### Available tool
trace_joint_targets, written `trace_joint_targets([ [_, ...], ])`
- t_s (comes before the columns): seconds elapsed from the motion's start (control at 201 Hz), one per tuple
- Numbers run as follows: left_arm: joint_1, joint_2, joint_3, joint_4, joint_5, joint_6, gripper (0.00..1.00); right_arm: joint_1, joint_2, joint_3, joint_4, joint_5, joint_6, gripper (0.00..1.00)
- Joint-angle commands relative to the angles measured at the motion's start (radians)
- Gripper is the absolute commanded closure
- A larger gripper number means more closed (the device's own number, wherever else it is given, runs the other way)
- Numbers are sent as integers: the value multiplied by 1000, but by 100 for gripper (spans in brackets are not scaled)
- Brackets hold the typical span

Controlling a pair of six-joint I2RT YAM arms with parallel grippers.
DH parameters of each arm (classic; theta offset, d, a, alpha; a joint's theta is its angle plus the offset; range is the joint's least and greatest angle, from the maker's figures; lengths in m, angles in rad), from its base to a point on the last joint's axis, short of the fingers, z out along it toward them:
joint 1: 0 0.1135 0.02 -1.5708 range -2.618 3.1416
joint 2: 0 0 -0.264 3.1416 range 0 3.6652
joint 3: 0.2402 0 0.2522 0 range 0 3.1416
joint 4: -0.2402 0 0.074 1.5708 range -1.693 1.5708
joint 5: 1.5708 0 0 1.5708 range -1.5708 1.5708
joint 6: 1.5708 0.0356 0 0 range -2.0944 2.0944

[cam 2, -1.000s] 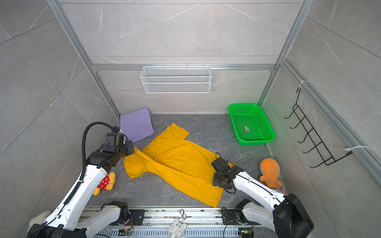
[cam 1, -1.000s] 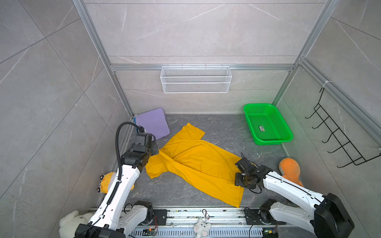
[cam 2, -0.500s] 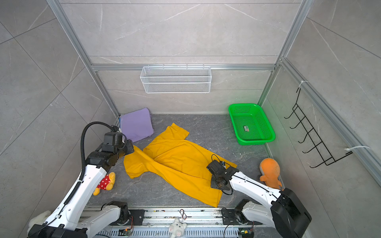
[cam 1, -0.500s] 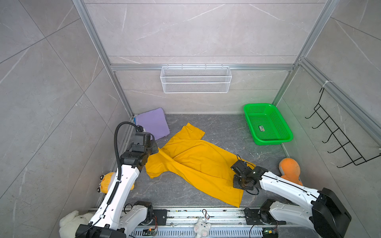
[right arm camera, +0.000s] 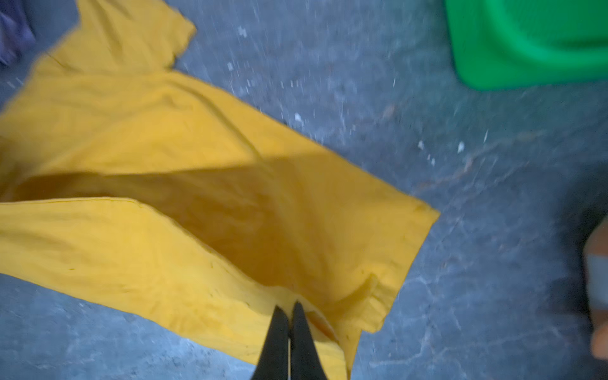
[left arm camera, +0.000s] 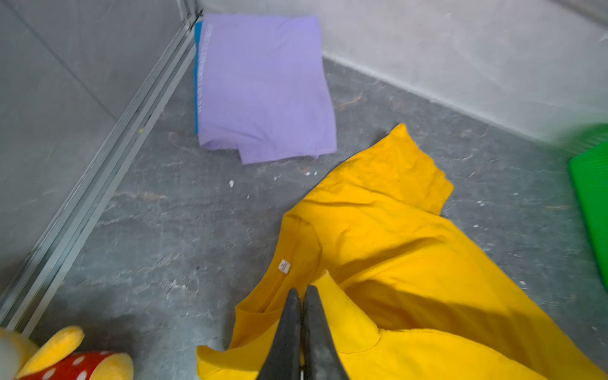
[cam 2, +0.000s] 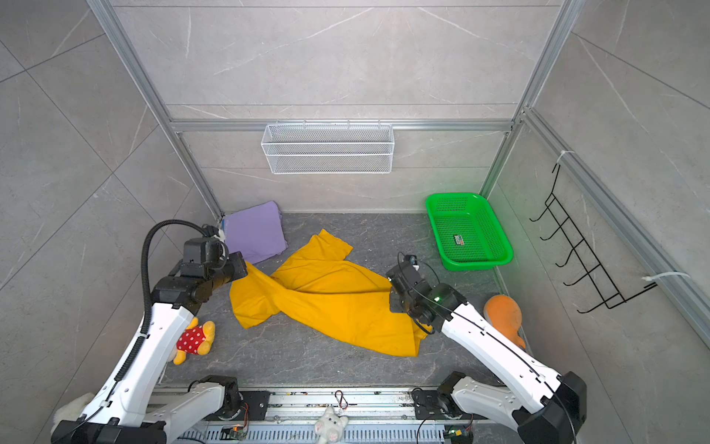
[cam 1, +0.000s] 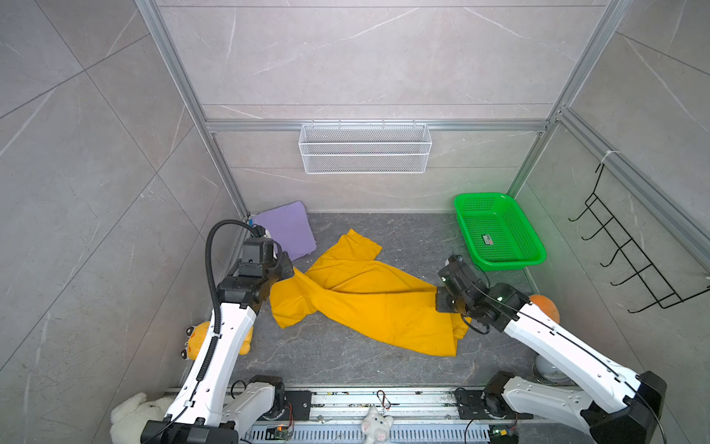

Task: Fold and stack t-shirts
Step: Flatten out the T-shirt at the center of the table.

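Observation:
A mustard-yellow t-shirt (cam 1: 365,303) (cam 2: 326,303) lies stretched across the grey floor in both top views. My left gripper (cam 1: 290,273) (left arm camera: 302,291) is shut on its fabric beside the collar, lifting that end. My right gripper (cam 1: 442,303) (right arm camera: 289,306) is shut on the shirt's hem edge at the opposite end, with the cloth (right arm camera: 164,138) raised and hanging open under it. A folded lavender t-shirt (cam 1: 286,228) (left arm camera: 263,85) sits in the back left corner. A blue t-shirt (left arm camera: 197,75) shows only as a thin edge beneath it.
A green mesh basket (cam 1: 511,265) stands at the back right. An orange plush toy (cam 2: 503,311) lies by the right wall behind my right arm, and a yellow bear plush (cam 2: 194,340) by my left arm. A white wire shelf (cam 1: 365,150) hangs on the back wall.
My right gripper has shut on the yellow shirt's hem and drawn it up and slightly back. The cloth now runs tauter between both grippers. The left gripper barely moved.

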Motion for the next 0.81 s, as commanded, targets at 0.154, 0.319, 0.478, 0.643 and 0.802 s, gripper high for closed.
trace_joint_targets([
  [0.154, 8, 122, 452, -12, 127, 90, 100, -243, 88, 419, -49, -91, -316, 100],
  [0.319, 9, 152, 679, -39, 168, 86, 100, -406, 91, 674, -107, -175, -367, 100],
  [0.478, 9, 134, 833, -69, 183, 95, 100, -462, 113, 881, -149, -232, -370, 100],
  [0.643, 9, 74, 899, -86, 205, 116, 100, -461, 51, 931, -131, -266, -413, 100],
  [0.802, 9, 83, 1042, -144, 214, 153, 100, -461, 47, 1075, -208, -274, -453, 100],
])
